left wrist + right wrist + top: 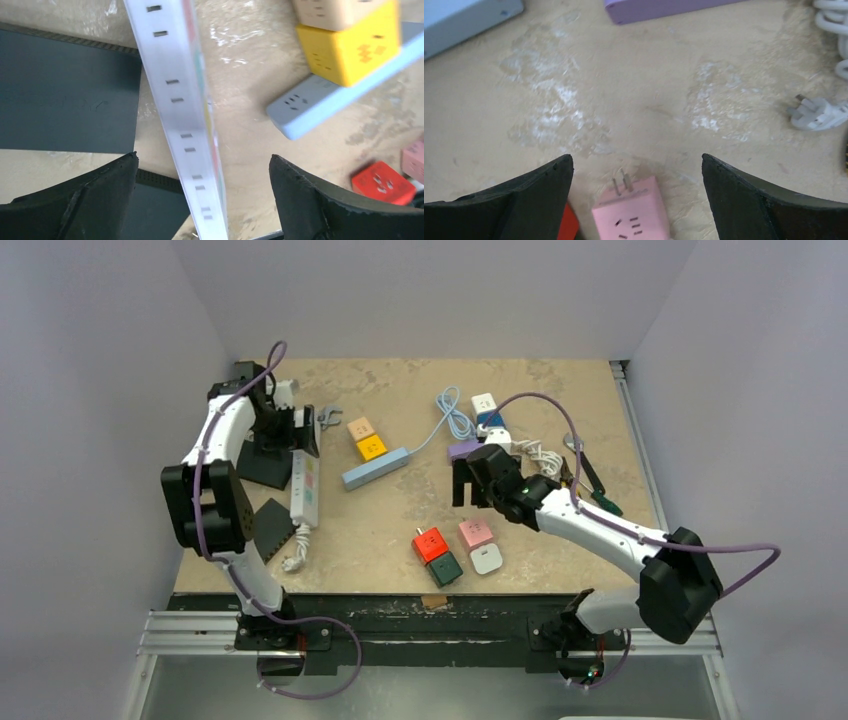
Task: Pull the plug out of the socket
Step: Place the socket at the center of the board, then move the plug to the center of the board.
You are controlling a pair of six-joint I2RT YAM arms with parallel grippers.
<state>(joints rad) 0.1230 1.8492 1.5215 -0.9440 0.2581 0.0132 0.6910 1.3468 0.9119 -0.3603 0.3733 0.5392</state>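
My left gripper (pixel 202 170) is open and hangs over a long white power strip (pixel 187 125), which runs between its fingers without touching them. In the top view this gripper (pixel 300 430) is at the far end of that strip (pixel 305 488). My right gripper (pixel 636 165) is open too, low over the table. A pink cube plug (pixel 631 210) lies loose just below it, its two bare prongs in no socket. In the top view the right gripper (pixel 465 485) hangs just beyond the pink cube (pixel 475 532).
A yellow cube (pixel 371 447) and a tan cube (pixel 361 427) sit by a blue power strip (pixel 376 468). Red (pixel 431 543), dark green (pixel 444 568) and white (pixel 487 558) cubes lie near the front. A purple strip (pixel 463 449) and white cable (pixel 540 455) lie behind the right gripper. Dark slabs (pixel 270 525) lie to the left of the white strip.
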